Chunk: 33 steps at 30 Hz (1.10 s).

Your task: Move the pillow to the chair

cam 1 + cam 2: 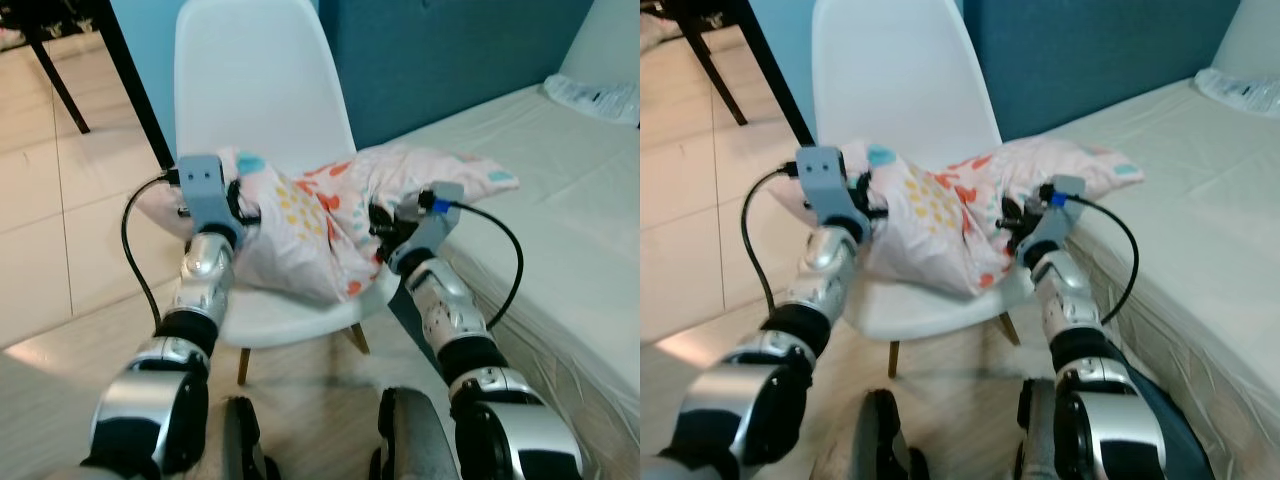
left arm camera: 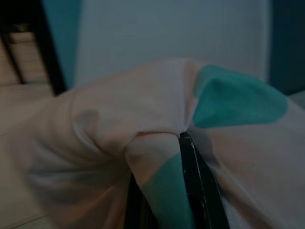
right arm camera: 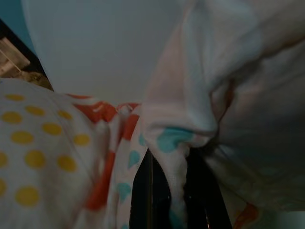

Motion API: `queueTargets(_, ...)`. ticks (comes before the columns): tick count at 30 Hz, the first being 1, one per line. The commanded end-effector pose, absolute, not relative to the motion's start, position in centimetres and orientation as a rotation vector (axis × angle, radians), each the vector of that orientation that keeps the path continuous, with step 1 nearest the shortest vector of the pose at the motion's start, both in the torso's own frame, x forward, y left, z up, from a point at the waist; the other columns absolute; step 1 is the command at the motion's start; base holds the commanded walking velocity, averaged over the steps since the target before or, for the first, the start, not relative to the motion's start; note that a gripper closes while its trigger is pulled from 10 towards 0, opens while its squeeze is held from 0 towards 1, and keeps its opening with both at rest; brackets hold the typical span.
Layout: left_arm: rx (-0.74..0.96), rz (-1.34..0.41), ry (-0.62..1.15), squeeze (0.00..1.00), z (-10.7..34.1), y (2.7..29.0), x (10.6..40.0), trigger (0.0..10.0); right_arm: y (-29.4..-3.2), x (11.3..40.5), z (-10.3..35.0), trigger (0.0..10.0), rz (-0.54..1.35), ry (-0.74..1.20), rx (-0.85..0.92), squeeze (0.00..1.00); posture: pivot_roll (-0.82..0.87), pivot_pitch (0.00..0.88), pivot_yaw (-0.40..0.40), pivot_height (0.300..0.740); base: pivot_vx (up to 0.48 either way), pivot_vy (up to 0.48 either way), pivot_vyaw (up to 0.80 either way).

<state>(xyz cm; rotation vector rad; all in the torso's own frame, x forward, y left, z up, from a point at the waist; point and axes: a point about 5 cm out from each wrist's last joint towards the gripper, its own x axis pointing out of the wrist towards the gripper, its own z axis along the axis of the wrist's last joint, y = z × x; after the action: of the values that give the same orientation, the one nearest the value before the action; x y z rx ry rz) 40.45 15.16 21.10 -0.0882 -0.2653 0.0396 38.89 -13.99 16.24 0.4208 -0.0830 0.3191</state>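
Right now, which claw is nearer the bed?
Right. The right claw grips the pillow at its bed-side end, next to the bed. The left claw grips the far end, across the chair.

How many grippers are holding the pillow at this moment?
2. The left gripper pinches the pillow at its left end over the white chair; the right gripper pinches its fabric on the bed side.

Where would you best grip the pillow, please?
Grip the pillow at its two gathered ends, coming in from the front. It is soft and wide, draped over the chair, so the left end effector and right one pinch fabric folds.
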Motion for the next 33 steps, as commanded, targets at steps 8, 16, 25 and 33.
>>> queueTargets(8, 0.013, 0.191, -0.16, 0.0, 20.4, 18.1, 40.8, 10.0, -13.0, 37.1, 11.2, 10.0, 0.245, 0.032, 0.686, 0.0, -0.05, 0.363, 0.054, 0.586, 0.0, 0.0, 0.0)
queueTargets(16, 0.059, 0.196, -0.105, 0.0, 18.4, 18.1, 40.3, 10.0, -12.7, 36.5, 9.4, 10.0, 0.218, 0.106, 0.717, 0.0, -0.05, 0.388, 0.047, 0.586, 0.0, 0.0, 0.0)
queueTargets(25, 0.038, 0.196, -0.068, 0.62, 17.5, 17.4, 40.2, 10.0, -11.0, 37.0, 10.4, 10.0, 0.301, 0.108, 0.635, 0.0, -0.06, 0.358, 0.044, 0.586, 0.0, 0.0, 0.0)
queueTargets(33, 0.021, 0.181, -0.068, 1.0, 17.7, 16.9, 40.3, 10.0, -11.6, 37.3, 11.1, 10.0, 0.286, 0.07, 0.614, 1.0, -0.06, 0.347, 0.051, 0.586, 0.0, 0.0, 0.0)
